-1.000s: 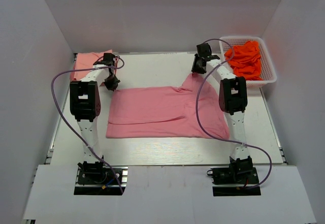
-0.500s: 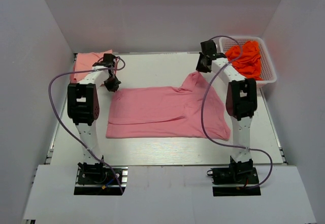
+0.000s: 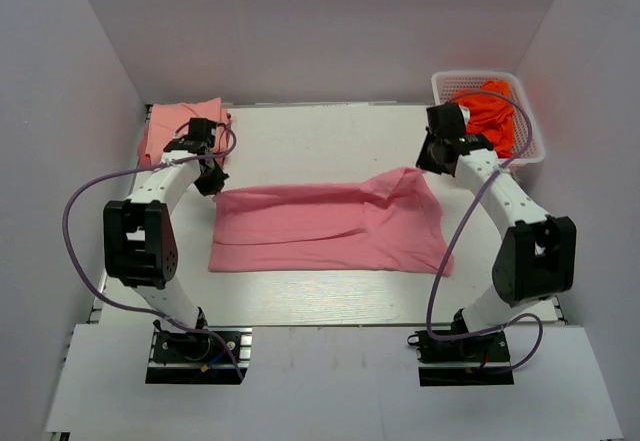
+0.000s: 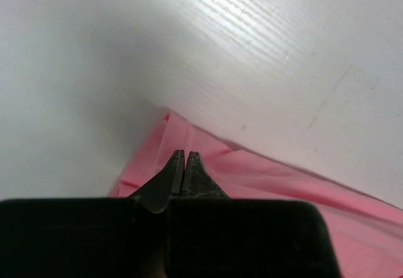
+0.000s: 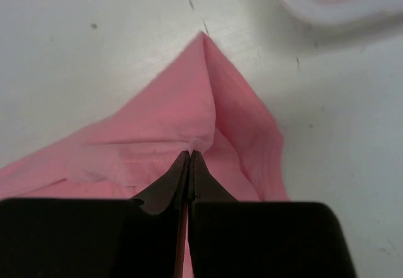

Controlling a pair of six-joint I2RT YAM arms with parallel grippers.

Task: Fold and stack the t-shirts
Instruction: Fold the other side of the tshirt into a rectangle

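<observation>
left end effector (image 4: 184, 155) — pinching rose t-shirt (image 3: 320, 231) corner | right end effector (image 5: 190, 155) — pinching it

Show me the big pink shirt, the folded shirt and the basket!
big pink shirt (image 3: 320, 229), top view, on the middle of the spread cloth.
folded shirt (image 3: 165, 126), top view, on its top layer, at the far left corner.
basket (image 3: 531, 121), top view, on its right wall.

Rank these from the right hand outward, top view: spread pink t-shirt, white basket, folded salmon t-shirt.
1. Spread pink t-shirt: pinched in the right hand.
2. White basket: just behind it, far right.
3. Folded salmon t-shirt: far-left corner.
</observation>
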